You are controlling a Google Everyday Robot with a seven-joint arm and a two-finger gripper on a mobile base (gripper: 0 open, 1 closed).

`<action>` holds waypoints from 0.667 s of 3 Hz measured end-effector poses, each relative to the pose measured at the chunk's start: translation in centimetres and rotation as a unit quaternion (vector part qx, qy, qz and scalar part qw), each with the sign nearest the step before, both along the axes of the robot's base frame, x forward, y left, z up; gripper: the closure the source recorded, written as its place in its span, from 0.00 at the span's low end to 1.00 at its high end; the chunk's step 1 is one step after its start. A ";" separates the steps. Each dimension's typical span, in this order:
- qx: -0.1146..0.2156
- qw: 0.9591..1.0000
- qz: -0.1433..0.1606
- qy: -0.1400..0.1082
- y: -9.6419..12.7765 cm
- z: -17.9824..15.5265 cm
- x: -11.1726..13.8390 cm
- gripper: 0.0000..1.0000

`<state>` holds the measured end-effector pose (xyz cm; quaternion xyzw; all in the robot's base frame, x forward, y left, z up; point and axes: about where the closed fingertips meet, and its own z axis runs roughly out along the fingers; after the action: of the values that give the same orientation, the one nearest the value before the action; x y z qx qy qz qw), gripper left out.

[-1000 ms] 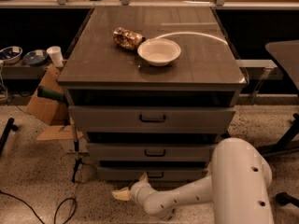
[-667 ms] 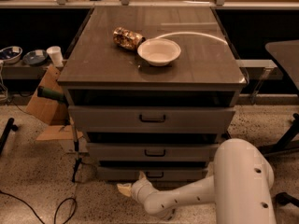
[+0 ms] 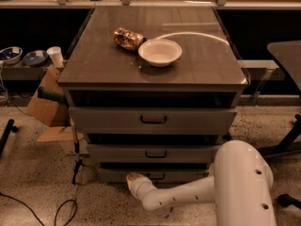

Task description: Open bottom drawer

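The tool (image 3: 134, 178) was low by the floor, right at the front of the bottom drawer (image 3: 188, 174), at 9 o'clock from its handle (image 3: 156, 176). I could not tell if the tool was apart or together. At 12 o'clock, a bowl (image 3: 160, 52) sat on the bench (image 3: 94, 65).

Speckled terrazzo floor (image 3: 33, 182) spreads around the grey cabinet, with a black cable (image 3: 63, 210) looping at lower left. A torn cardboard box (image 3: 44, 102) leans beside the cabinet, under a low shelf (image 3: 19, 70) carrying a white cup (image 3: 55, 56). Warm light throws an arc of glare across the cabinet's tabletop (image 3: 103, 65). Another dark table (image 3: 284, 55) stands at right. The pincer (image 3: 134, 178) sits low at the cabinet's foot.
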<state>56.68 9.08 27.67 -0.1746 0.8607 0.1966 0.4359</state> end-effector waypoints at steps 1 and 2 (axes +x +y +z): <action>0.015 1.000 -0.025 0.012 0.4 -0.1 1.3 0.96; 0.030 0.998 -0.045 0.019 0.8 -0.3 2.7 1.00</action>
<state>59.41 9.89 27.41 -0.1188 0.8697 0.2055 0.4327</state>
